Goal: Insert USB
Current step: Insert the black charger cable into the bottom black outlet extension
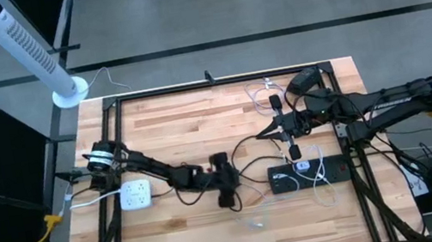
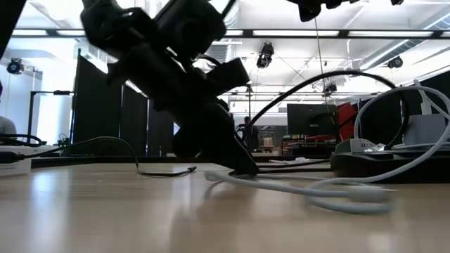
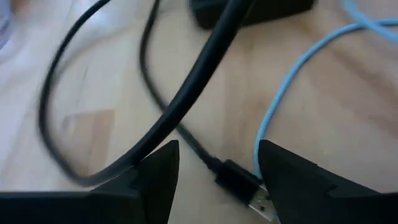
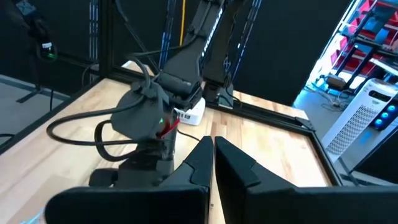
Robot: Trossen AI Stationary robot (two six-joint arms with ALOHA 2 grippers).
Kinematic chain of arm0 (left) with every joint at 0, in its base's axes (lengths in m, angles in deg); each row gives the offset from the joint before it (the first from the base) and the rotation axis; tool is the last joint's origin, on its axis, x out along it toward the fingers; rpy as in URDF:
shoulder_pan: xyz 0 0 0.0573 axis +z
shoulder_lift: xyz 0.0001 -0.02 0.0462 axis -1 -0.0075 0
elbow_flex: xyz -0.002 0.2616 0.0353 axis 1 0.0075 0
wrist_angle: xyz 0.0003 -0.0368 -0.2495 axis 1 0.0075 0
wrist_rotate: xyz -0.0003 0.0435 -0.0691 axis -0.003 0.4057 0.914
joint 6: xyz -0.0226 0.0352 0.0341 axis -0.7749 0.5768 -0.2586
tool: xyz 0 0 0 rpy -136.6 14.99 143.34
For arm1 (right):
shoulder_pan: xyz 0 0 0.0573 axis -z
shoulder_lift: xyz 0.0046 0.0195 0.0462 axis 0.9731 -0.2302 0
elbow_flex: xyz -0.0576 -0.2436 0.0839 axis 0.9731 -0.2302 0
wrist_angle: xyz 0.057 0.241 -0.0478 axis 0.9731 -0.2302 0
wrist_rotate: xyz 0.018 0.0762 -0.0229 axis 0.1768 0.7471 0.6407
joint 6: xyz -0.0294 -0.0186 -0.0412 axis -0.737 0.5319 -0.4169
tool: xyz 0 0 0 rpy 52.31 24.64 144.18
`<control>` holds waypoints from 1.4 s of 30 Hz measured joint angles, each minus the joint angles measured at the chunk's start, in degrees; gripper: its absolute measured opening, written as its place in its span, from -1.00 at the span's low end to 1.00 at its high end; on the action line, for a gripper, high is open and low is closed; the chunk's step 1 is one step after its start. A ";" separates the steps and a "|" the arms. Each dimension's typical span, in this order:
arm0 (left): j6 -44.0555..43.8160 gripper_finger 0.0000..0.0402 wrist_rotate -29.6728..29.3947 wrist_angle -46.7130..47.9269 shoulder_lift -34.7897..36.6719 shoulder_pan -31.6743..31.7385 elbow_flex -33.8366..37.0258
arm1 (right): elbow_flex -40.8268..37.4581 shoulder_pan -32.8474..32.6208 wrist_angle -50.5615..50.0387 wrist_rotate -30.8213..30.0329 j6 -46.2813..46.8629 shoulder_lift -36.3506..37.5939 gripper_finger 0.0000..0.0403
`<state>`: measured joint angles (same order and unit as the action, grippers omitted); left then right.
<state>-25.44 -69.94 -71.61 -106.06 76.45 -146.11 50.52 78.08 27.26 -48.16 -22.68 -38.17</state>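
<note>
A black USB plug [image 3: 239, 185] with a metal tip lies on the wooden table at the end of a thin black cable [image 3: 149, 68]. My left gripper [image 3: 217, 180] is low over the table, slanting down, and open, with one finger on each side of the plug. The plug is closer to one finger [image 3: 292, 180]; whether it touches that finger I cannot tell. In the high view my left gripper [image 1: 230, 197] is at the table's middle. A black hub box [image 1: 307, 173] sits to its right. My right gripper [image 1: 270, 130] hovers shut above the table, behind the hub.
A thick black cable [image 3: 186, 93] and a pale blue cable [image 3: 280, 106] cross the table by the plug. White cables [image 1: 253, 219] lie loose toward the near edge. A white power strip [image 1: 134, 195] sits at the left. A black frame [image 1: 218, 81] borders the table.
</note>
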 joint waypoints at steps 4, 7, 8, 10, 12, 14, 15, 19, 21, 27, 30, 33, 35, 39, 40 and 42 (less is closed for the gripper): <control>-3.91 0.00 -0.53 4.64 0.21 -0.04 -0.97 | 0.00 0.00 -0.43 0.00 0.00 -0.56 -1.00; -7.03 -0.06 -0.52 5.74 0.30 -0.04 -0.80 | 0.00 0.00 -1.06 0.00 -0.02 -0.61 -1.00; -7.76 -0.09 -0.55 6.08 0.33 -0.04 -0.71 | 0.00 0.00 -1.16 0.00 -0.02 -0.60 -1.00; -8.60 -0.17 -0.54 6.43 0.39 -0.07 -0.55 | 0.00 0.00 -1.36 0.00 0.06 -0.59 -1.00; -9.09 -0.27 -0.51 6.45 0.39 -0.06 -0.52 | 0.00 0.00 -1.73 0.00 0.07 -0.61 -1.00; -9.37 -0.38 -0.49 6.35 0.39 0.04 -0.45 | 0.00 0.00 -1.55 0.00 0.16 -0.59 -1.00; -9.64 -0.42 -0.51 6.06 0.39 0.09 -0.42 | 0.00 0.00 -1.57 -0.01 0.44 -0.59 -1.00; -12.58 -0.51 -0.49 4.25 0.28 0.77 -0.27 | 0.00 0.00 -1.89 0.00 0.81 -0.59 -1.00; -13.73 -0.49 -0.55 3.86 0.24 1.30 -0.27 | 0.00 0.00 -1.99 0.00 1.20 -0.59 -1.00; -16.30 -0.25 0.08 1.96 0.22 2.36 -0.23 | 0.00 0.00 -2.00 0.00 2.12 -0.59 -1.00; -16.92 -0.10 0.38 0.87 0.22 2.67 -0.23 | 0.00 0.00 -1.99 0.00 2.12 -0.59 -1.00; -18.20 0.03 -0.82 0.87 0.22 3.51 0.02 | 0.00 0.00 -2.04 0.02 2.12 -0.59 -1.00; -18.28 0.06 -0.99 0.90 0.22 4.22 0.28 | 0.00 0.00 -2.01 0.02 2.12 -0.59 -1.00; -18.52 -0.01 -0.87 -0.04 -0.63 5.48 0.49 | 0.00 0.00 -2.00 0.02 2.12 -0.59 -1.00; -18.61 -0.05 -0.51 -0.71 -1.23 5.75 0.45 | 0.00 0.00 -2.06 0.01 2.12 -0.59 -1.00; -18.90 -0.14 -0.15 -2.20 -2.31 6.15 0.36 | 0.00 0.00 -2.12 0.02 2.12 -0.59 -1.00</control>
<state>-44.33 -70.09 -73.80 -108.37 82.60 -145.75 50.52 78.08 25.14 -48.14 -20.56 -38.75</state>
